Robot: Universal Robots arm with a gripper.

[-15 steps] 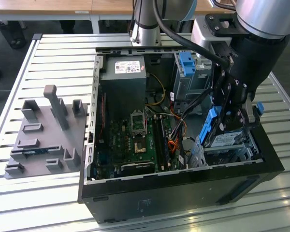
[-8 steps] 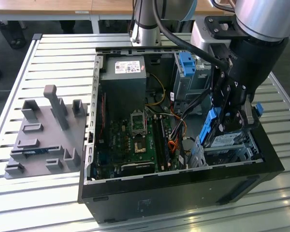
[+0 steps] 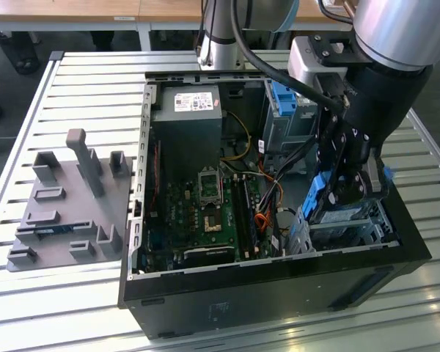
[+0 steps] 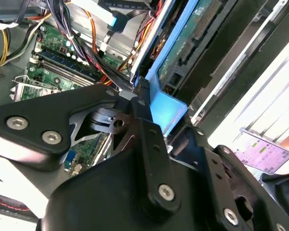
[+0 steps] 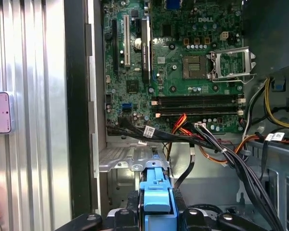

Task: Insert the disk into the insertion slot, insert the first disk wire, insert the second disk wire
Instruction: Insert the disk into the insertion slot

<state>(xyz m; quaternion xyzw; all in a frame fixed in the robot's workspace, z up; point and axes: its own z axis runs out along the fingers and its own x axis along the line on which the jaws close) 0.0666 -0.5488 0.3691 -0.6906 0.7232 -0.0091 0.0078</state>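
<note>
- Disk [image 5: 156, 191] gripped by the end of its blue carrier [image 4: 159, 98], with the tool [image 3: 345, 183] narrowed onto that plastic from both sides.
- Held steeply tilted above the insertion slot [image 3: 358, 226], in the corner of the computer case [image 3: 279, 293] on the exterior view's right; by the look of it, not yet lying flat in the cage.
- Risk of jamming: if pushed in at this tilt, likely to catch a carrier rail on the sheet-metal lip and wedge askew.
- Risk of twisting or slipping in the grip: smooth plastic, a narrow hold, and a long lever of drive beyond it.
- Risk of snagging the black cable bundle [image 5: 216, 144] and the orange cable [image 5: 179, 122] lying just beside the cage; could pinch them under the drive or drag a plug loose.
- Less likely: a knock from the bulky wrist against the taller drive cage [image 3: 279, 121] nearby, or against the computer case's wall.
- Motherboard [image 5: 183, 57] well apart from the work; slatted counter [image 3: 81, 81] under the case of no concern.
</note>
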